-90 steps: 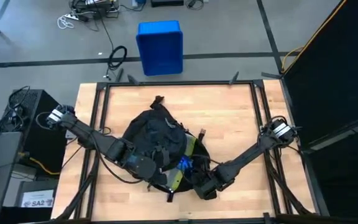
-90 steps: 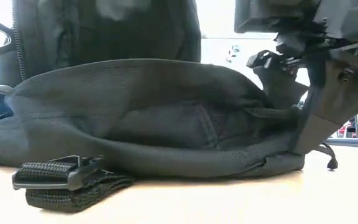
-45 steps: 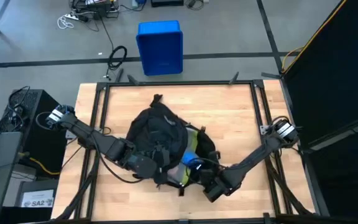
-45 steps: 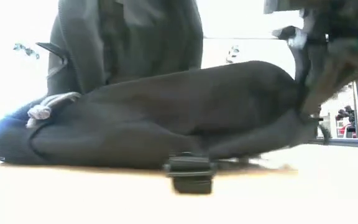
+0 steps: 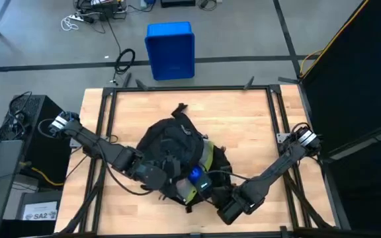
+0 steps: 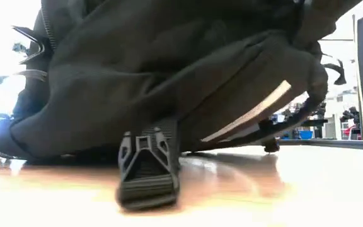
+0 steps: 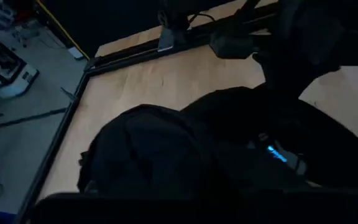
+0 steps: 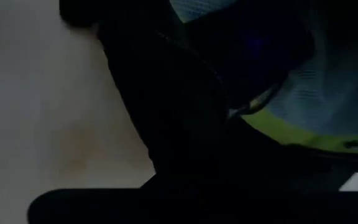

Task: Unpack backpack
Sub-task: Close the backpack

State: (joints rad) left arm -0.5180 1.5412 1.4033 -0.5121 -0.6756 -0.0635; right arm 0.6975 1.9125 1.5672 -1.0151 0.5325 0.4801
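Note:
The black backpack (image 5: 172, 151) lies in the middle of the wooden table, its rounded top and carry loop (image 5: 179, 110) toward the far edge. Its near side gapes, showing yellow-green lining (image 5: 207, 157) and something blue (image 5: 194, 174) inside. In the low view the near side is raised, with a white reflective stripe (image 6: 251, 113) showing, and a strap buckle (image 6: 147, 169) rests on the table. My left gripper (image 5: 155, 178) is shut at the backpack's near left side. At its near right corner, my right gripper (image 5: 225, 206) is also shut. My left gripper sits in the black fabric at the backpack's near left side (image 5: 163, 173), coming level from the table's left. The fabric and the gripper hide its fingers, so the part it has cannot be told. My right gripper holds black fabric at the near right edge of the opening (image 8: 185, 155), beside the yellow-green lining, coming from the table's near right. The gripper body hides the fingers. That side of the backpack is lifted off the table.
Black frame rails (image 5: 104, 132) run round the table. A blue bin (image 5: 170, 49) stands on the floor past the far edge, and a black panel (image 5: 356, 79) is at the right. Bare wood (image 5: 243, 119) lies at the far right of the backpack.
My right gripper has gone toward the table's near edge and somewhat right, drawing the backpack's near right side with it. The backpack has slid and turned a little that way. Its near side has risen, baring the reflective stripe, and the strap buckle now stands on end.

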